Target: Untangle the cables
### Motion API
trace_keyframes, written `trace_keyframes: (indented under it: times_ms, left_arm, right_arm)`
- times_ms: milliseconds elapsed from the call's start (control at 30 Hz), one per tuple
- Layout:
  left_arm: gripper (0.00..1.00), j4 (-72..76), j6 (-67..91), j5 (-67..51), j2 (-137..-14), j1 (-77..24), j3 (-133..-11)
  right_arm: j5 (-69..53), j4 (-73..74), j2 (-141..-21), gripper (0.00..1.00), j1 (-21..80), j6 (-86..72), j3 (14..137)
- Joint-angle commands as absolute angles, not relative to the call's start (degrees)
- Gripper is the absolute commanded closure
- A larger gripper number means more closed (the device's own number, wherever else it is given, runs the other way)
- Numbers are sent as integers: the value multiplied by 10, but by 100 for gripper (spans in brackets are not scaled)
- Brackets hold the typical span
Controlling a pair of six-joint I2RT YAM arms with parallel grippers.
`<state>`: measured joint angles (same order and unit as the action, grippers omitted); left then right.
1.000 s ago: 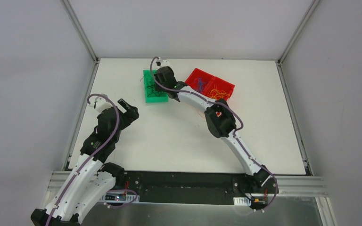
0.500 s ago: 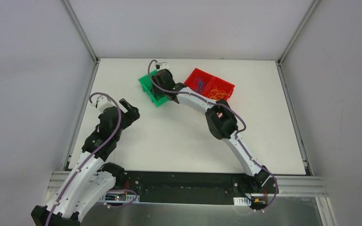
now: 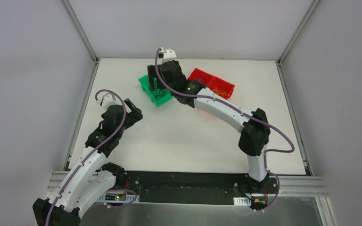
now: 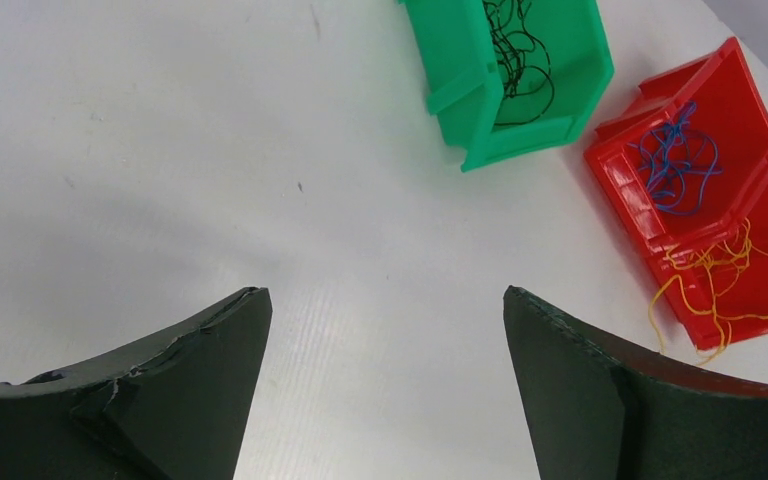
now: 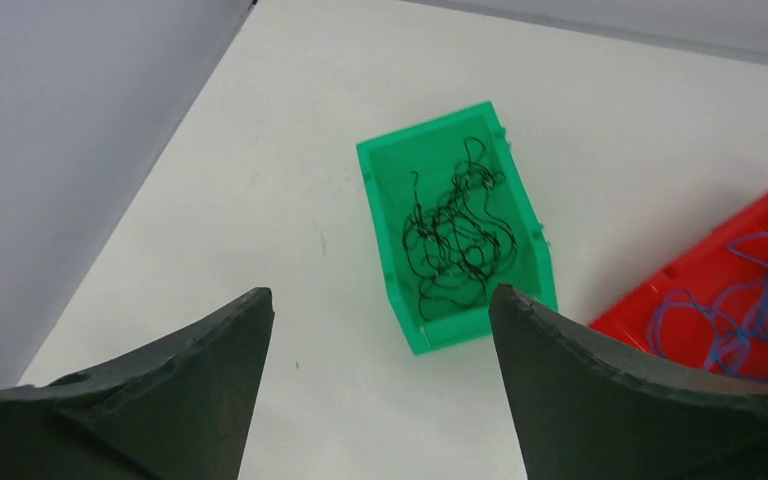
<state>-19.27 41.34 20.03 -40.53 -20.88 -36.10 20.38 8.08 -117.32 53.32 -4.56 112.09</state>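
Note:
The cables lie sorted by colour in bins. A tangle of black cables (image 5: 457, 245) fills the green bin (image 5: 475, 328), also seen in the left wrist view as black cables (image 4: 516, 60). Blue cables (image 4: 672, 165) lie in one compartment of the red bin (image 4: 740, 100). Orange cables (image 4: 715, 275) sit in the other compartment and spill over its front edge. My right gripper (image 5: 380, 295) hangs open and empty above the table, just in front of the green bin (image 3: 154, 94). My left gripper (image 4: 385, 300) is open and empty over bare table, well short of the bins.
Grey enclosure walls and an aluminium frame post (image 3: 80, 28) border the white table (image 3: 169, 141). The red bin (image 3: 213, 85) stands apart to the green bin's right, partly under my right arm (image 3: 217, 110). A faint orange strand (image 3: 206, 116) lies on the table beneath that arm.
My right gripper has opened and lifted back from the green bin, which turned askew. The right elbow swung out to the right. My left gripper edged slightly right.

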Motion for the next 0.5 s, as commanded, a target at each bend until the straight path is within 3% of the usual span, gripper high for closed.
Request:
trace_keyframes:
  times_ms: [0,200,467]
  left_arm:
    - [10,-168,377,140,-411,-204,-384]
    - [3,-147,370,120,-407,-205,-375]
    - [3,-131,352,110,-397,-205,-368]
  right_arm:
    - [231,77,-1006,16,546,-64,961]
    - [259,85,-728,12,549,-106,710]
    - [379,109,-378,8,546,-109,427]
